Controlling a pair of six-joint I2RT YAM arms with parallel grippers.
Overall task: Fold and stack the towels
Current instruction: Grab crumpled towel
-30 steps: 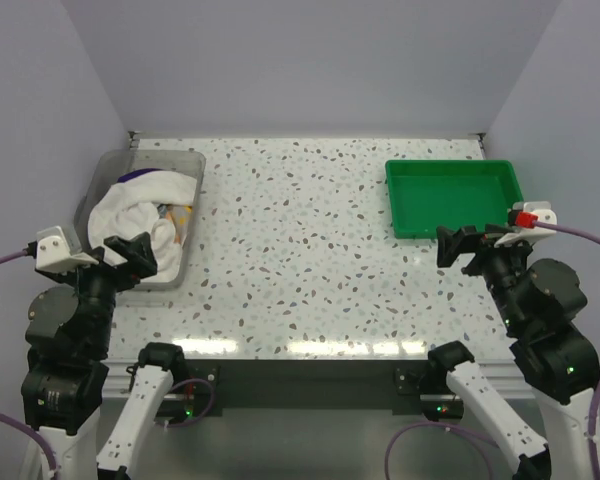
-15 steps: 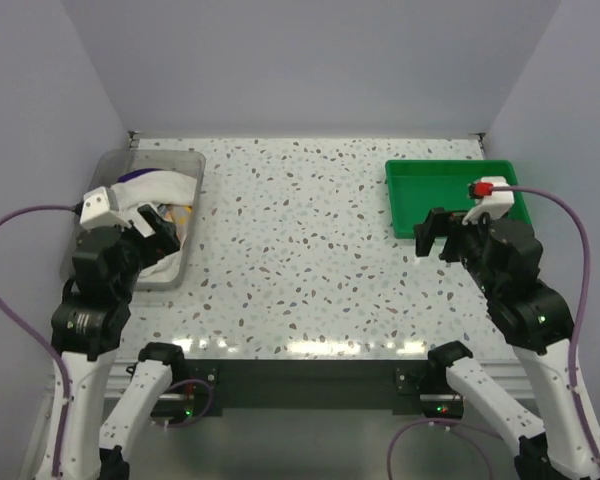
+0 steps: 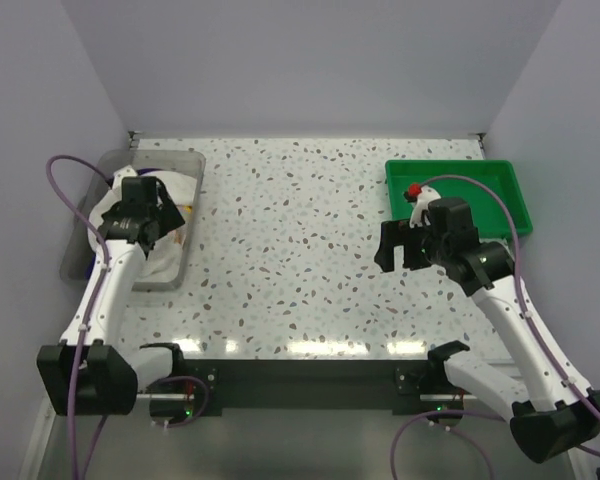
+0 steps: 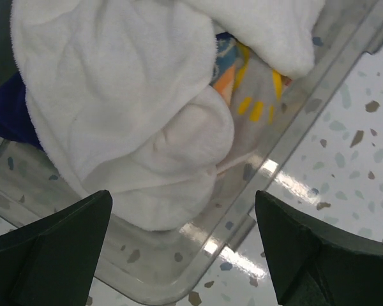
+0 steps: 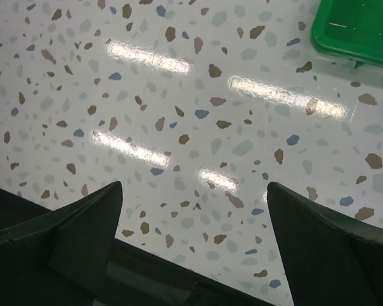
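Observation:
The towels lie bunched in a clear plastic bin (image 3: 77, 250) at the table's left. A plain white towel (image 4: 115, 95) is on top, and it also shows from above (image 3: 165, 187). A deep purple towel (image 4: 5, 115) peeks out beneath it. A pale towel with orange and blue letters (image 4: 246, 86) lies against the bin's wall. My left gripper (image 3: 163, 215) hovers open over the bin (image 4: 293, 127); in the wrist view its jaws (image 4: 183, 194) are spread wide above the white towel's edge, holding nothing. My right gripper (image 3: 398, 250) hangs open and empty over bare speckled table (image 5: 195, 185).
A green tray (image 3: 450, 166) sits at the back right, just behind the right gripper; its corner shows in the right wrist view (image 5: 357, 29). The speckled tabletop (image 3: 290, 230) spans the middle. Grey walls close in the back and both sides.
Both arms have come down from their folded pose and reached forward. The left gripper moved over the bin, and the right moved left over the table beside the tray. Both stayed open.

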